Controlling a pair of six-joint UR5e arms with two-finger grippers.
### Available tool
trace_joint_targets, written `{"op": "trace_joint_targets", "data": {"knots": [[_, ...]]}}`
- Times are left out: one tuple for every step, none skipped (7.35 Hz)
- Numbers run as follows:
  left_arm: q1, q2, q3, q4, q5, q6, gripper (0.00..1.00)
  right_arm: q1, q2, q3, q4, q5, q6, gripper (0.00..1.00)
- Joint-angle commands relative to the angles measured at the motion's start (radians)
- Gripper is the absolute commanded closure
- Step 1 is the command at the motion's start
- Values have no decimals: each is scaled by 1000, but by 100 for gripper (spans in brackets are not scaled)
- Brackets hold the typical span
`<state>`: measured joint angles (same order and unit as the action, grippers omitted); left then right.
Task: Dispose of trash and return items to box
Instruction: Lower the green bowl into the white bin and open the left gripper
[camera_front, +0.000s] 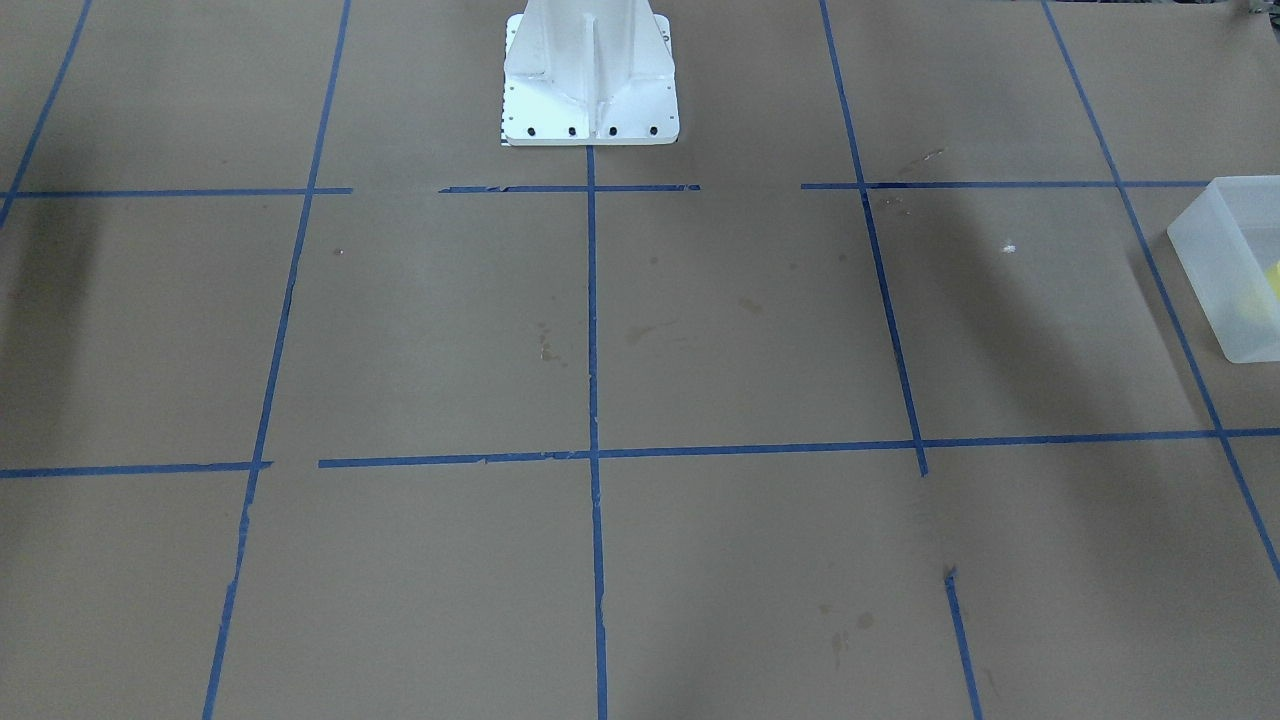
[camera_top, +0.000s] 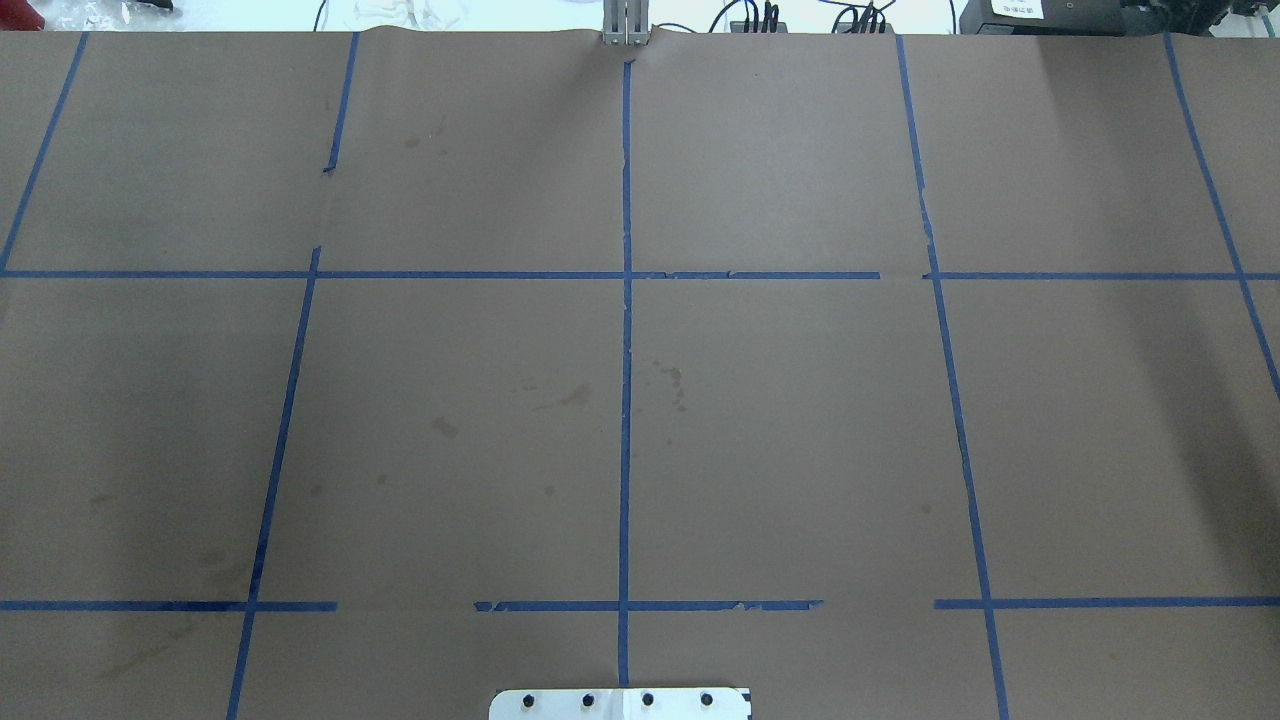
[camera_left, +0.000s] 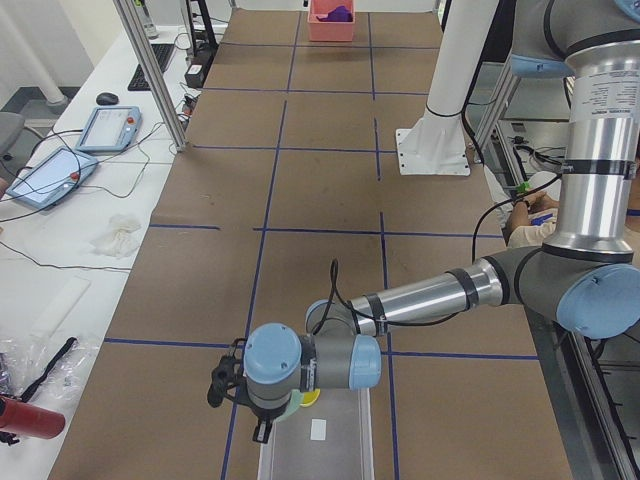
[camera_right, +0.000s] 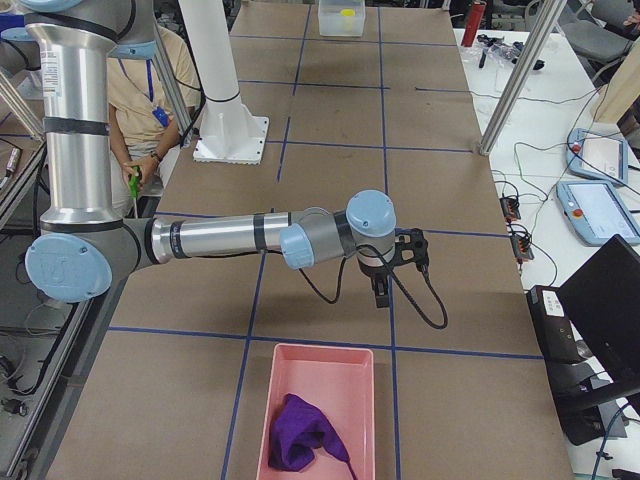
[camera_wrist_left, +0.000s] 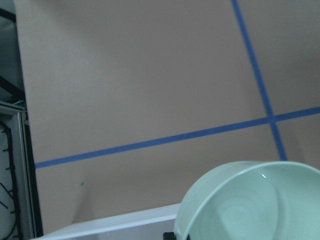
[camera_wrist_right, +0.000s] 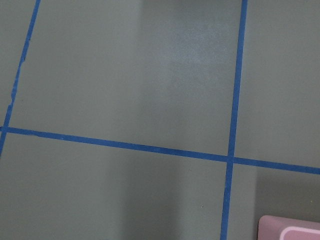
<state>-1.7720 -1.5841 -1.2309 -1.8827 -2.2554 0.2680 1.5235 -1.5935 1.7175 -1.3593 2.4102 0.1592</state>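
Observation:
The frosted-white box (camera_left: 335, 445) stands at the table's end on my left, and also shows in the front-facing view (camera_front: 1222, 262) and far off in the exterior right view (camera_right: 340, 20). A yellow cup (camera_left: 312, 398) sits inside it (camera_front: 1273, 283). My left gripper (camera_left: 268, 425) hangs over the box's near end, shut on the mint-green bowl (camera_wrist_left: 255, 205), which is tilted above the box's rim (camera_wrist_left: 110, 227). My right gripper (camera_right: 383, 290) hovers over bare table just beyond a pink bin; whether it is open or shut I cannot tell.
A pink bin (camera_right: 320, 405) holding a crumpled purple thing (camera_right: 300, 432) stands at the table's right end, its corner showing in the right wrist view (camera_wrist_right: 290, 230). The white robot base (camera_front: 590, 75) is mid-table. A person (camera_right: 150, 90) sits behind the robot.

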Motion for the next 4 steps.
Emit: {"op": "trace_joint_targets", "data": {"knots": [[-21, 7, 149, -58, 2, -12, 100, -5, 0, 2, 0, 0, 2, 0], [-21, 15, 180, -59, 2, -44, 100, -6, 0, 7, 0, -2, 2, 0], [-21, 29, 185, -59, 2, -46, 100, -19, 0, 11, 0, 0, 2, 0], [-21, 30, 186, -59, 2, -46, 97, -19, 0, 14, 0, 1, 19, 0]]}}
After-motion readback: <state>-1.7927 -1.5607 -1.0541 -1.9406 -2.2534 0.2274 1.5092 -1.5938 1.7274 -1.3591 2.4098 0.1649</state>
